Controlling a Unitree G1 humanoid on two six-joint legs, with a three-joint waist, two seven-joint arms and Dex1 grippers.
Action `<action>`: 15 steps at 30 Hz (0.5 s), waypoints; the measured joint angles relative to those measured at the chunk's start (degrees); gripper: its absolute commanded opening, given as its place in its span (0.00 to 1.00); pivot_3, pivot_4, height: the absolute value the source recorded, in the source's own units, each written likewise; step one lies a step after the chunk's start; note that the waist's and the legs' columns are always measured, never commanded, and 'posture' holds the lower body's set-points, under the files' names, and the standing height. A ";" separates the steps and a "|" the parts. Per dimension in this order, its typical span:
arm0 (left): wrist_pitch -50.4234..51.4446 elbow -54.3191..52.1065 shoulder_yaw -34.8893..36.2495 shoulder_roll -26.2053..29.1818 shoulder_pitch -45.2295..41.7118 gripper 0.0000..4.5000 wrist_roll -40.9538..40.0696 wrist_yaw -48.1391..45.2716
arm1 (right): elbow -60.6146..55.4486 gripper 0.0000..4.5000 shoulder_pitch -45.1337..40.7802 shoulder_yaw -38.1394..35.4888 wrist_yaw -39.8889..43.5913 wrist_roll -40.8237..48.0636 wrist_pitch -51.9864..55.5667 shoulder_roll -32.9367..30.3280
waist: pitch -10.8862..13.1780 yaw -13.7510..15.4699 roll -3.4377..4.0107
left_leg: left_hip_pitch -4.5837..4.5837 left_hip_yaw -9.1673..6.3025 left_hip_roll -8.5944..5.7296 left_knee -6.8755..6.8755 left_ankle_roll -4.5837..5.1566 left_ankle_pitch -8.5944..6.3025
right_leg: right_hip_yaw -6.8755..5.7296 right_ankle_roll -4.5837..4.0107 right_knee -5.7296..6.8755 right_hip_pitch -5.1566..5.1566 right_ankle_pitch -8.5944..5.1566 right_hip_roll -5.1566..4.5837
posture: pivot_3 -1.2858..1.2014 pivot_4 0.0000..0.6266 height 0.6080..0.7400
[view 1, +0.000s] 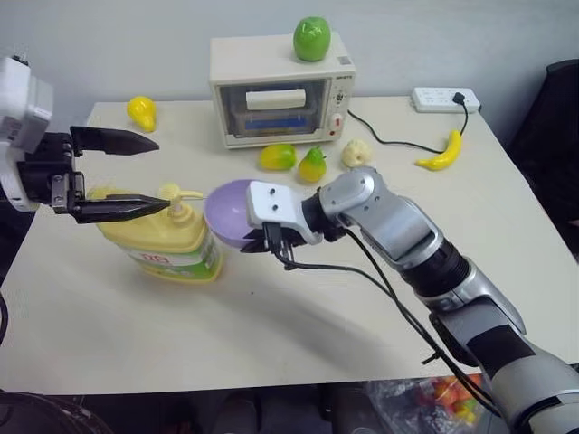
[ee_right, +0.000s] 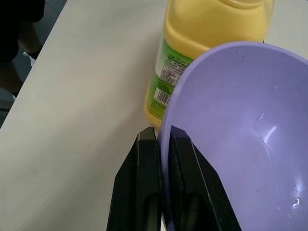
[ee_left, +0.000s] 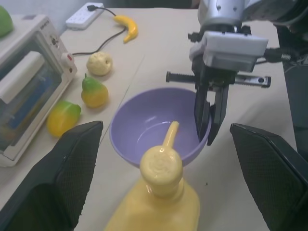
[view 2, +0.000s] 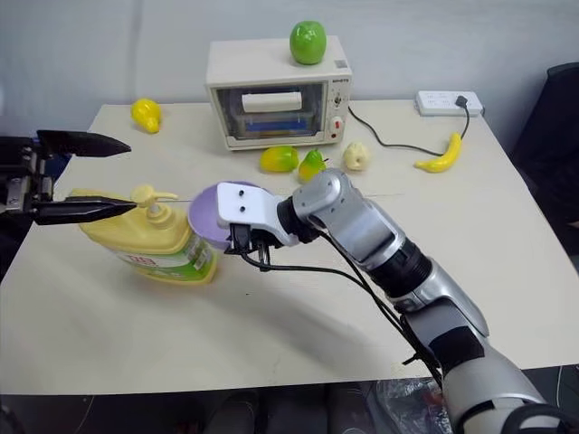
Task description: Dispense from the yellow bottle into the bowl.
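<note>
Fingers of my right gripper (ee_left: 208,126) are pinched shut on the rim of the lavender bowl (ee_left: 144,126), one black finger inside the wall and one outside, so the bowl hangs tilted from that grip right beside the yellow bottle (view 1: 163,242). The bottle stands on the cream table (view 1: 271,334), its pump nozzle (ee_left: 169,134) ending just short of the bowl's near rim. My left gripper (view 1: 122,174) is spread wide and holds nothing; its two black fingers point level across the table, the lower one just above the bottle's shoulder near the pump head (view 1: 174,193), the upper one well clear above it. Behind the bowl, a toy mango (view 1: 278,157), a pear (view 1: 312,166) and a pale fruit (view 1: 355,153) lie in front of the toaster oven (view 1: 279,90), which carries a green apple (view 1: 311,39) on top.
</note>
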 measured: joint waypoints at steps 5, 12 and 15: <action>-1.04 2.86 -0.94 -0.60 -2.49 1.00 1.88 -1.15 | -0.42 0.00 -1.49 0.00 3.42 0.20 -0.39 -1.53 | -0.01 -0.94 -0.01 | -0.26 0.05 -0.03 0.10 -0.03 0.02 | 0.01 0.02 0.10 -0.31 0.01 -0.03 | 0.52 0.24 1.00; -0.71 4.83 -1.94 -3.40 -5.77 0.73 2.17 -2.98 | -2.51 0.00 -2.29 -0.05 6.16 0.82 -0.41 -1.87 | -0.01 -1.38 -0.02 | -0.31 0.12 -0.07 0.12 -0.08 0.05 | 0.05 0.01 0.55 -0.70 0.01 -0.04 | 0.52 0.24 1.00; -1.11 5.31 -2.06 -3.17 -5.42 0.52 2.73 -5.17 | -2.64 0.00 -2.29 -0.05 6.75 0.80 -0.46 -1.86 | -0.01 -1.57 -0.02 | -0.30 0.11 -0.08 0.15 -0.15 0.08 | 0.06 0.00 0.62 -0.70 0.01 -0.04 | 0.52 0.24 1.00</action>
